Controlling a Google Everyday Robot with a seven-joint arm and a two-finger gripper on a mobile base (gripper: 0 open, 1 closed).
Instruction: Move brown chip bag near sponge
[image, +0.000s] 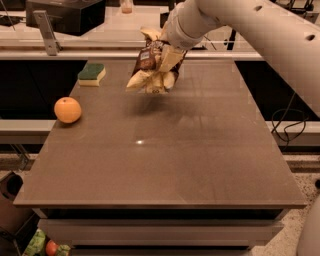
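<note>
The brown chip bag (146, 65) hangs clear of the table (190, 160), pinched near its top by the gripper (166, 59) of 1 pale robot arm (250, 25) that reaches in from the upper right. The crumpled bag droops below and slightly left of the gripper, with its cream ends splayed and a faint shadow on the tabletop beneath.

The sponge (91, 74) lies on the table to the gripper's left, close to the far left corner. It is apart from the bag, with bare tabletop between the 2. An orange (67, 110) sits further left of the gripper and nearer the camera, apart from the sponge.

The lift appears done. Judging by this view, what remains is a short carry leftward, a descent beside the sponge without nudging it, and a release.
</note>
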